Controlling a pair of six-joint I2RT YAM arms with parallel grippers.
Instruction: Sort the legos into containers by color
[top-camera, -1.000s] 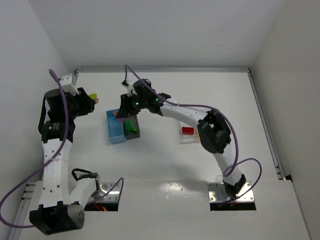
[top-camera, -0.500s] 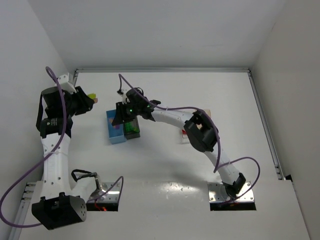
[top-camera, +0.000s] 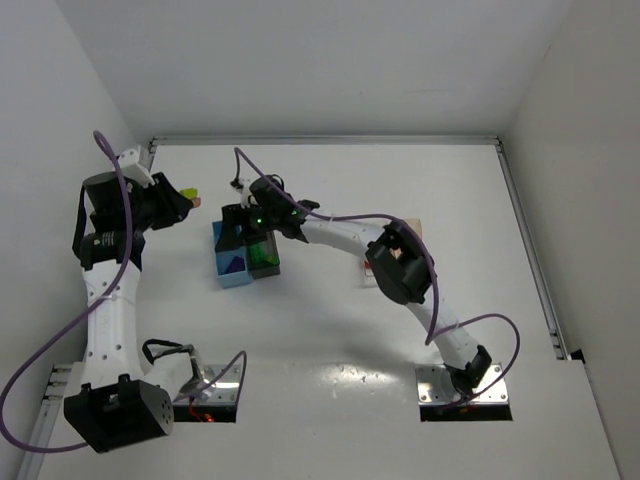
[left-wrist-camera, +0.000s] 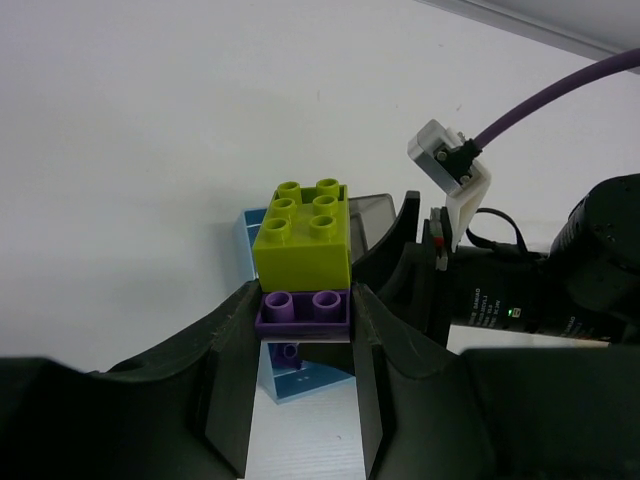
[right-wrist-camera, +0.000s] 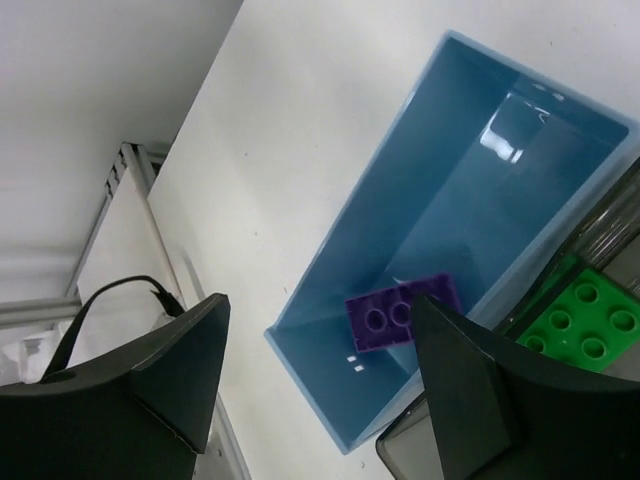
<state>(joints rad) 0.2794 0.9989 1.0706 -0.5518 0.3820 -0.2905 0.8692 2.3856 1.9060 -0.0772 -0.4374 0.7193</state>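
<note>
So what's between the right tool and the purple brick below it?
Nothing; in the right wrist view, the purple brick lies uncovered in the blue bin.

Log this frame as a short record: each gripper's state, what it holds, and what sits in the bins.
left gripper: shut on stacked purple brick, with yellow-green brick on top
right gripper: open, above light blue bin
light blue bin contents: loose purple brick
dark grey bin contents: green brick
</note>
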